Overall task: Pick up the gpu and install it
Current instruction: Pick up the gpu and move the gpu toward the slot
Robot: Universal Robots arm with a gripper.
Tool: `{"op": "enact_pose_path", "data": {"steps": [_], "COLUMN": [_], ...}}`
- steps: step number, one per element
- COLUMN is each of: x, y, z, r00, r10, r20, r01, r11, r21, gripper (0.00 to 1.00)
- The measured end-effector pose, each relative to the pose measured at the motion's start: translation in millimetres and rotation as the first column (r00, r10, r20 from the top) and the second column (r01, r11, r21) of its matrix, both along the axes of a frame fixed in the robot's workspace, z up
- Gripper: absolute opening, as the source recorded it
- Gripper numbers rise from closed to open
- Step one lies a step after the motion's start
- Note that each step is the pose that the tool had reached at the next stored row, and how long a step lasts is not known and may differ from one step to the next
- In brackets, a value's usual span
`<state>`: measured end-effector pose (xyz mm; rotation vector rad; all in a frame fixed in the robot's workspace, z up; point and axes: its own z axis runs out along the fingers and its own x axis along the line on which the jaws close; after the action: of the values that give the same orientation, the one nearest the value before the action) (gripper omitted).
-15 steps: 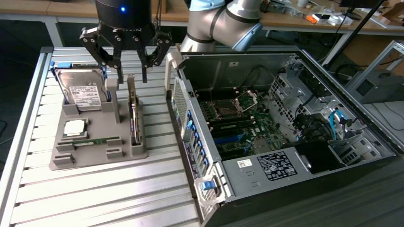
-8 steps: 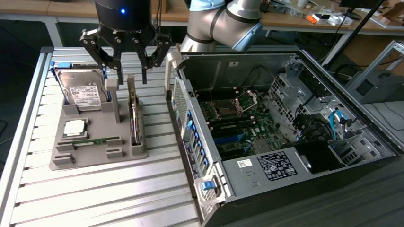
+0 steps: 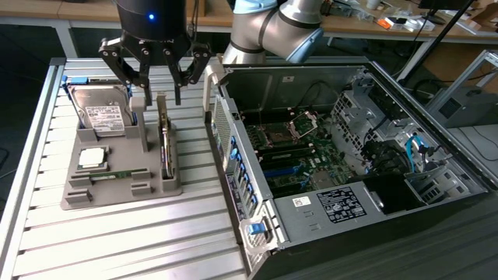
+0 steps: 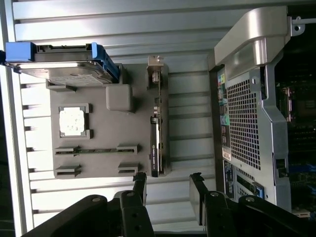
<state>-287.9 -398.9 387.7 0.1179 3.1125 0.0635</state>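
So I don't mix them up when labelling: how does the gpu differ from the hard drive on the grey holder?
The gpu is a thin card standing on its long edge; the hard drive is a thicker silver box, propped up with its broad face showing. The hard drive has a white label and blue side brackets; the gpu has neither. Both sit in the grey holder.

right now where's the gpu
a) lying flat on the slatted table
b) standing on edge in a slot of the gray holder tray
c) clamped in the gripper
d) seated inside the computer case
B: the gpu stands on its long edge in a slot of the gray holder tray, while the gripper hangs open above it with nothing between its fingers.
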Motion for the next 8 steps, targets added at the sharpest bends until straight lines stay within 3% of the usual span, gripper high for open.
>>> {"op": "enact_pose_path", "data": {"steps": [8], "x": [-0.2], "y": [0.0], "z": [-1.6], "r00": [1.0000], "r10": [0.000], "r20": [0.0000], "r01": [0.000], "r11": [1.0000], "r21": [0.0000], "gripper": [0.48]}}
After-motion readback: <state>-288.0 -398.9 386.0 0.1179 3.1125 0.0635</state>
